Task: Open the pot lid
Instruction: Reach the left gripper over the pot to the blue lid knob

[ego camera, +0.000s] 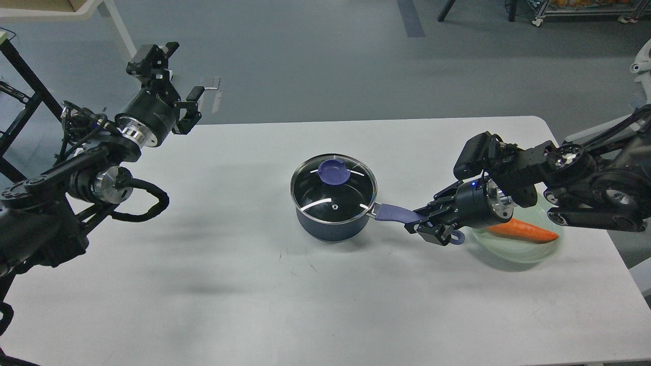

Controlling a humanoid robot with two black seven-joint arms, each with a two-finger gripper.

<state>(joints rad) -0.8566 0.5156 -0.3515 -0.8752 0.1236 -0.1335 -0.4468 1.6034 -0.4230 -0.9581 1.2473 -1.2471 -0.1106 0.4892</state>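
The dark navy pot stands at the middle of the white table. The clear glass lid sits on it, with its lavender knob toward the far side. The pot's lavender handle points right. My right gripper is shut on the outer part of this handle; the handle's holed end sticks out behind the fingers. My left gripper is open and empty, high above the table's far left corner, far from the pot.
A pale green plate with an orange carrot lies right of the handle, partly under my right wrist. Dark metal frame legs stand off the table at the far left.
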